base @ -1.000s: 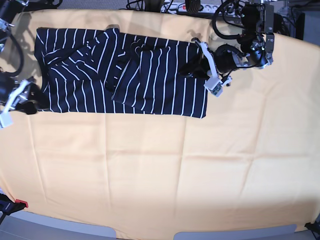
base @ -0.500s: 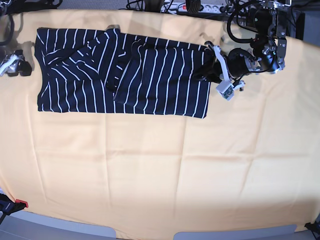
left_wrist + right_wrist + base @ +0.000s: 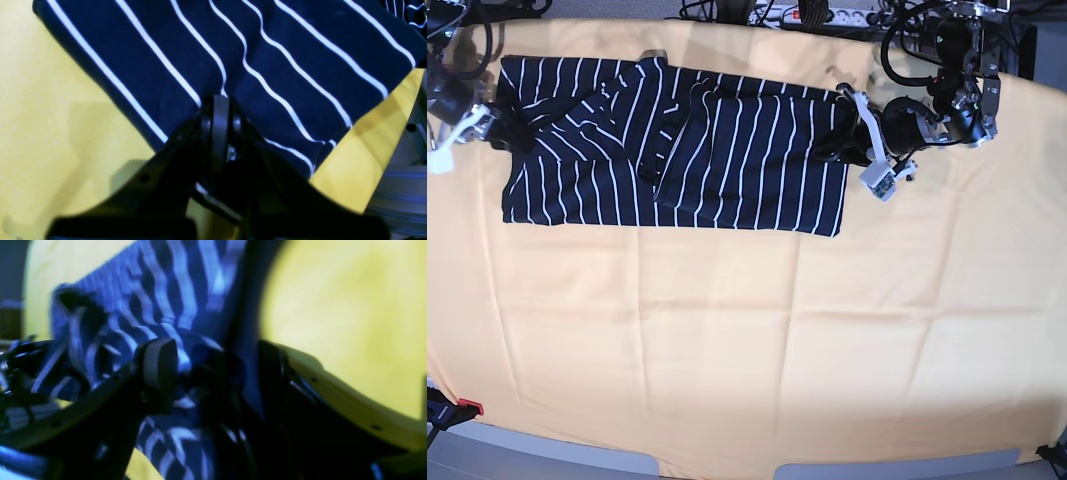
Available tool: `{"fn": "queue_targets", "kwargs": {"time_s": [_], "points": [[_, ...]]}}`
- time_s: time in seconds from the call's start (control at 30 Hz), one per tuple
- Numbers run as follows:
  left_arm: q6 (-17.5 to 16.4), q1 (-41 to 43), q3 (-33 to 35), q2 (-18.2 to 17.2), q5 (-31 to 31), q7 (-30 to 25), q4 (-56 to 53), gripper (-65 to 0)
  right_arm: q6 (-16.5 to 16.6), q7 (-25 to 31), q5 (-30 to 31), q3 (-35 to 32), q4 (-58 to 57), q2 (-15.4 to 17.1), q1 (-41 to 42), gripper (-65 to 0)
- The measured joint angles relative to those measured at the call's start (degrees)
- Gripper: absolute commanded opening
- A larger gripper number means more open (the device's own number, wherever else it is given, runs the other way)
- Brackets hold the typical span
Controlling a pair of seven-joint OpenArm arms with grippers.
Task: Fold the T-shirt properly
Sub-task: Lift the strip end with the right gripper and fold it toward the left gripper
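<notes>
Overall light: bright and even in the base view; soft, faint shadows beside the T-shirt [image 3: 667, 150] on the yellow-orange cloth [image 3: 747, 330].
Glare: pale washed-out patch low on the right of the cloth.
Distortion: table edges bowed, corners curved in the base view.
Left wrist view: stripes fairly sharp; left gripper [image 3: 217, 110] dark, underexposed, slightly soft.
Right wrist view: heavily blurred, smeared stripes, bluish tint; right gripper [image 3: 217, 370] near-black silhouette.
</notes>
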Motion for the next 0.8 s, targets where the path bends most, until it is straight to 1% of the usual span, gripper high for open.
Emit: {"fn": "queue_targets", "kwargs": {"time_s": [0.23, 0.3, 0.43, 0.53, 0.63, 0.7, 0.8], "points": [[0.0, 0.0, 0.0, 0.0, 0.0, 0.0, 0.0, -65.0, 0.4, 1.7, 1.7, -7.8, 0.3, 0.2, 0.7, -26.0], [0.0, 0.0, 0.0, 0.0, 0.0, 0.0, 0.0, -65.0, 0.5, 1.5, 1.7, -8.9, 0.4, 0.0, 1.0, -26.0], [0.0, 0.0, 0.0, 0.0, 0.0, 0.0, 0.0, -65.0, 0.4, -3.6, 1.8, -5.9, 0.5, 0.7, 2.5, -26.0], [0.0, 0.0, 0.0, 0.0, 0.0, 0.1, 0.0, -65.0, 0.4, -4.4, -2.7, -0.8, 0.3, 2.8, 3.4, -26.0], [0.0, 0.0, 0.0, 0.0, 0.0, 0.1, 0.0, -65.0, 0.4, -4.4, -6.6, 2.6, 0.3, 4.6, 3.3, -26.0], [0.0, 0.0, 0.0, 0.0, 0.0, 0.0, 0.0, -65.0, 0.4, -3.8, -8.9, 3.0, 0.3, 4.8, 2.8, -26.0], [0.0, 0.0, 0.0, 0.0, -0.9, 0.1, 0.0, -65.0, 0.4, -0.5, -9.9, 2.9, 0.2, 4.3, 1.9, -26.0]]}}
